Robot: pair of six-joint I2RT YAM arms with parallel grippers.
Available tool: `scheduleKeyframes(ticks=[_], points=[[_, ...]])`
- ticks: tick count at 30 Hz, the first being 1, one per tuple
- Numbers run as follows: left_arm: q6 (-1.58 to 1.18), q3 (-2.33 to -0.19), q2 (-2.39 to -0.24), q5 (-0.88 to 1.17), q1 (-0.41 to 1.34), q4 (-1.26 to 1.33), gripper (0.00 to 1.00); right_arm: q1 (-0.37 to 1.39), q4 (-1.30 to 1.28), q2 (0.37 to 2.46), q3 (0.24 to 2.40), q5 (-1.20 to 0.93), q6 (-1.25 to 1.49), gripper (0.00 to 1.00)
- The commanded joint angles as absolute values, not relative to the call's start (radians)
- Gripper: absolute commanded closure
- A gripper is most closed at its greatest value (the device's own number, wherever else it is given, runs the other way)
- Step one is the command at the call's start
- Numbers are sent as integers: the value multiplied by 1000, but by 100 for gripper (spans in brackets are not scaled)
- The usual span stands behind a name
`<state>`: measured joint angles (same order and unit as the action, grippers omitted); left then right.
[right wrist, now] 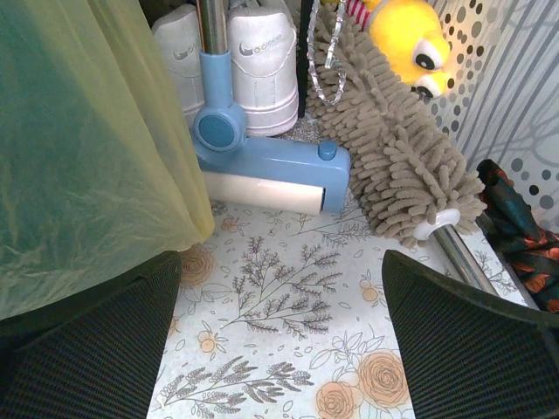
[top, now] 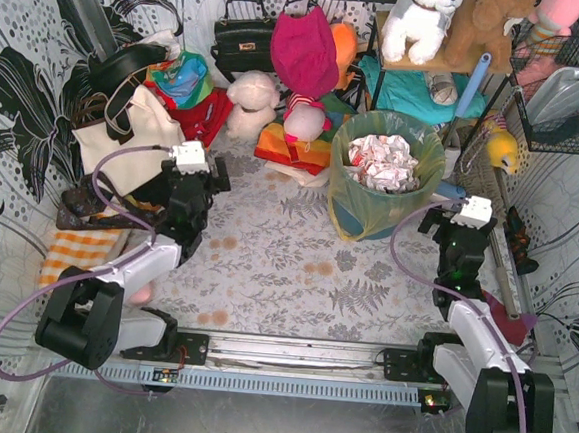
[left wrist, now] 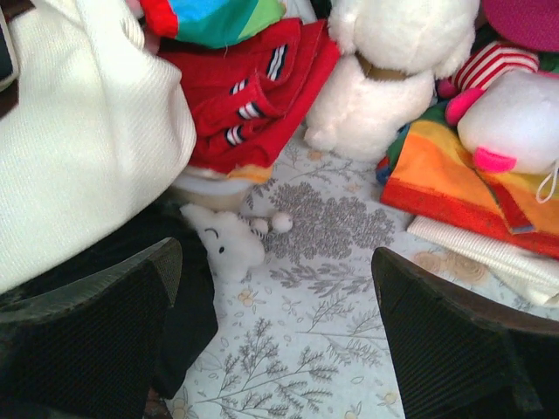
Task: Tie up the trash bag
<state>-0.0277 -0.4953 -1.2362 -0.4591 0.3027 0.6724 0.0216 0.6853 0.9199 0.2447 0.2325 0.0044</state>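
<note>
1. both arm bases are sitting closest to you at the near edge of the surface [top: 286,266], the left arm base [top: 79,322] and the right arm base [top: 501,399] well apart.
2. your left fingers [top: 194,177] are standing wide apart and gripping nothing, hovering over the floral surface just beside the cream tote [left wrist: 79,148].
3. ahead of them, a small white toy [left wrist: 227,240] is lying on the surface, with a red garment [left wrist: 244,96] and a white plush [left wrist: 393,70] lying behind it.
4. your right fingers [top: 461,228] are also standing wide apart and empty, hanging just beside the trash bag [top: 356,197], on its right side.
5. the trash bag is sitting at the back of the surface, just right of centre, lining the bucket [top: 344,224]; its mouth is lying open and folded over the rim, with crumpled paper [top: 382,162] filling it.
6. in the right wrist view the trash bag's yellow-green wall [right wrist: 87,131] is filling the left side, close to the left-hand finger; whether they are touching, you cannot tell.
7. beyond the right fingers, a blue lint roller [right wrist: 262,166] is lying against a grey duster [right wrist: 393,166], with white shoes [right wrist: 262,52] and a yellow plush [right wrist: 406,39] sitting behind them.
</note>
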Motion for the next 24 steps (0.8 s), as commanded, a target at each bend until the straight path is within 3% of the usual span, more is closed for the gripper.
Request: scheduleKeyframes(ticks=[1,14,24], points=[[-60,-618,-1221,-491,325,453,2,15,454,866,339,274,56,3],[-337,-998,-1239,-445,389,-29,2,15,-26,871,691,331,169,3],[-450,-1189,-1292,-396,542,-173,2,15,-187,871,910,261,197,2]])
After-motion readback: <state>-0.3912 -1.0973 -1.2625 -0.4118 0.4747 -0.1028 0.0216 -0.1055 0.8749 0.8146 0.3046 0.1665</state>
